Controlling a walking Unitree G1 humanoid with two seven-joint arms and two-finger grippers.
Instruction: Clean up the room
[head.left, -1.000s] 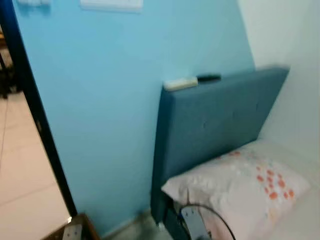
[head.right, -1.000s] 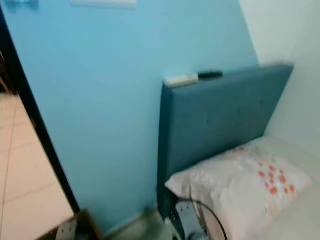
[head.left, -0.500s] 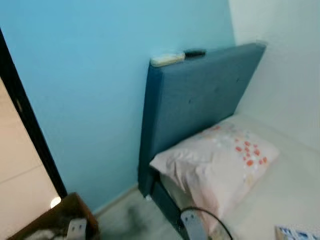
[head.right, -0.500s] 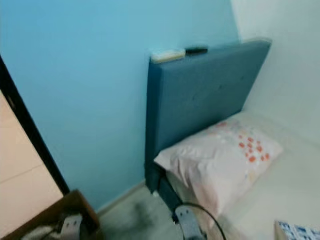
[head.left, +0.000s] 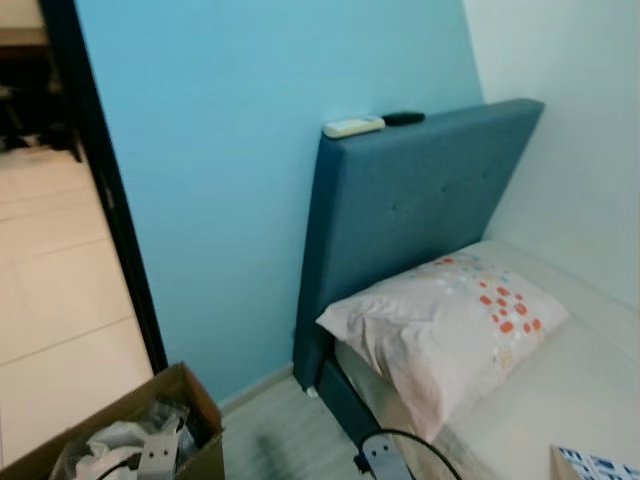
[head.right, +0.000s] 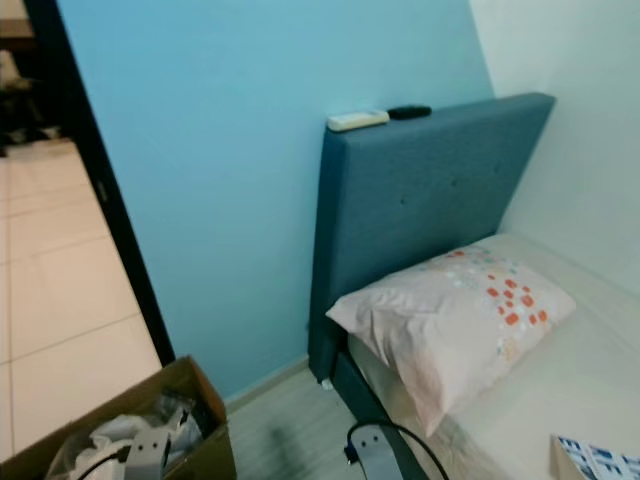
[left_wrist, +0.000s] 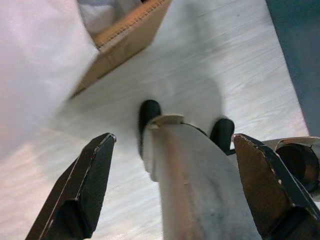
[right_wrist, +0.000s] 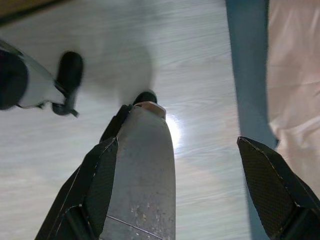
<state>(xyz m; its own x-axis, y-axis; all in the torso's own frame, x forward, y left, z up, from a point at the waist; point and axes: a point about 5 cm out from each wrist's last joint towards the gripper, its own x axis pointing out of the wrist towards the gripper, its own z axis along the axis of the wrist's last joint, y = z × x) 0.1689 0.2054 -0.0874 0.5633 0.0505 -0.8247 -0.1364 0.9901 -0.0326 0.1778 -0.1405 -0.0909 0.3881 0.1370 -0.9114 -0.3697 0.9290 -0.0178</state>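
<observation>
The left gripper (left_wrist: 172, 187) is held released, its two black fingers (left_wrist: 82, 192) spread wide apart and nothing between them; it hangs above the pale wood-grain floor (left_wrist: 200, 65), with the robot's silver leg and black feet seen beyond. Near it, the corner of a cardboard box (left_wrist: 127, 37) stands on the floor. The right gripper (right_wrist: 187, 192) is likewise released, its fingers (right_wrist: 267, 187) wide apart and empty, over the same floor beside the blue base of the bed (right_wrist: 245, 65), with pale bedding at the edge.

From the head views, the cardboard box (head.left: 195, 395) is seen at the lower left, on the floor by the blue wall (head.left: 230, 170), and is filled with crumpled white paper and other rubbish (head.left: 110, 445). A blue padded headboard (head.left: 410, 210) stands against the wall. On the headboard's top edge, at its left corner, a white remote control (head.left: 353, 126) is laid, and a black remote control (head.left: 402, 118) lies just beside it. A pillow (head.left: 445, 325) with orange and pale dots is rested on the mattress (head.left: 570, 400) against the headboard. At the mattress's near right corner, a blue and white patterned item (head.left: 595, 465) is partly cut off by the frame. A dark door frame (head.left: 105, 190) borders the wall on the left, with a tiled floor (head.left: 50, 290) beyond.
</observation>
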